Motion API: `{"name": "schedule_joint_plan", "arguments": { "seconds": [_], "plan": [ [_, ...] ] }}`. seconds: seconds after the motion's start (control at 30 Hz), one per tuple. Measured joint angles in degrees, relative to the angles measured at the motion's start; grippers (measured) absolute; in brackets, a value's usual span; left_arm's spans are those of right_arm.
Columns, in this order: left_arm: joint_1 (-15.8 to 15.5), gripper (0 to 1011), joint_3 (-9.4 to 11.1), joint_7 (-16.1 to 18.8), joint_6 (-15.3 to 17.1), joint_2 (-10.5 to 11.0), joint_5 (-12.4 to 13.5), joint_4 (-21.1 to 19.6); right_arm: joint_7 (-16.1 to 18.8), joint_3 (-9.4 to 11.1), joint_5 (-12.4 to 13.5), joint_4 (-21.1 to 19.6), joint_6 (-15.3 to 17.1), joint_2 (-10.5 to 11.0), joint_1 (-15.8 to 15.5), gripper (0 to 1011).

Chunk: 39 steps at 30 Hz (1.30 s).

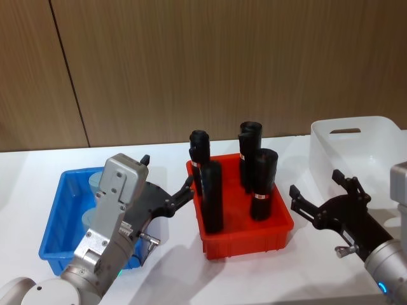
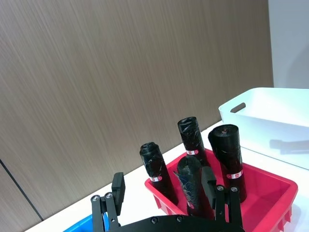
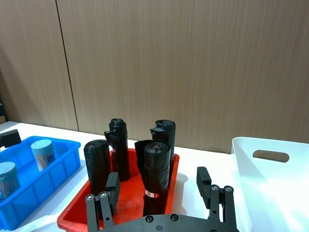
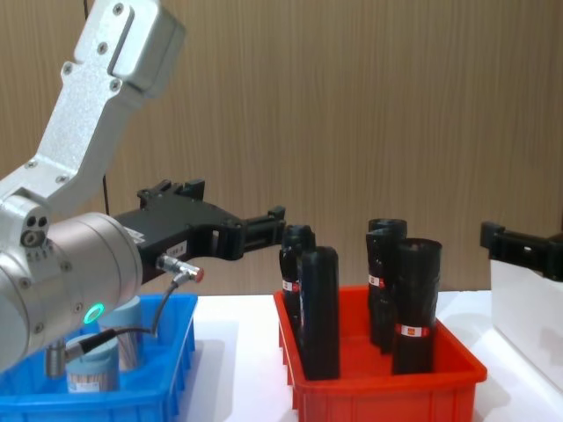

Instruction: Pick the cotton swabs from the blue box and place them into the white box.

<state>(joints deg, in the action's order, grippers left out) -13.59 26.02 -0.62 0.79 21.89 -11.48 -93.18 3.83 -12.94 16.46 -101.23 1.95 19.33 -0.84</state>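
Two cotton swabs (image 3: 41, 153), small clear plastic jars with pale blue-grey lids, stand upright in the shallow bright blue box (image 3: 63, 166). The tall white translucent box (image 1: 331, 149) is well apart. Left gripper (image 1: 167, 173) is raised over the blue box's right side, jaws spread, empty. Right gripper (image 1: 316, 184) is spread too, beside the white box. Jars likely light, rigid and slick, so pinch across the body under the lid.

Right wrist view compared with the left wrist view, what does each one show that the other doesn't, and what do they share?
Right wrist, not left: two clear plastic cotton swab jars with pale blue lids, upright in the shallow blue plastic box, plus the open right hand. Left wrist, not right: both fingers of the open left hand. Both: the red plastic bin of tall black cylinders, the white plastic box, and some of the blue box.
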Motion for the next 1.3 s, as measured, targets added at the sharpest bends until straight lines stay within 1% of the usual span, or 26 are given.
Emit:
{"name": "schedule_joint_plan", "arguments": {
  "seconds": [1.3],
  "plan": [
    [0.00,1004,0.00,0.00,0.00,0.00,0.00,0.00,0.00,0.00,0.00,0.00,0.00,0.00,0.00,1002]
  ]
}}
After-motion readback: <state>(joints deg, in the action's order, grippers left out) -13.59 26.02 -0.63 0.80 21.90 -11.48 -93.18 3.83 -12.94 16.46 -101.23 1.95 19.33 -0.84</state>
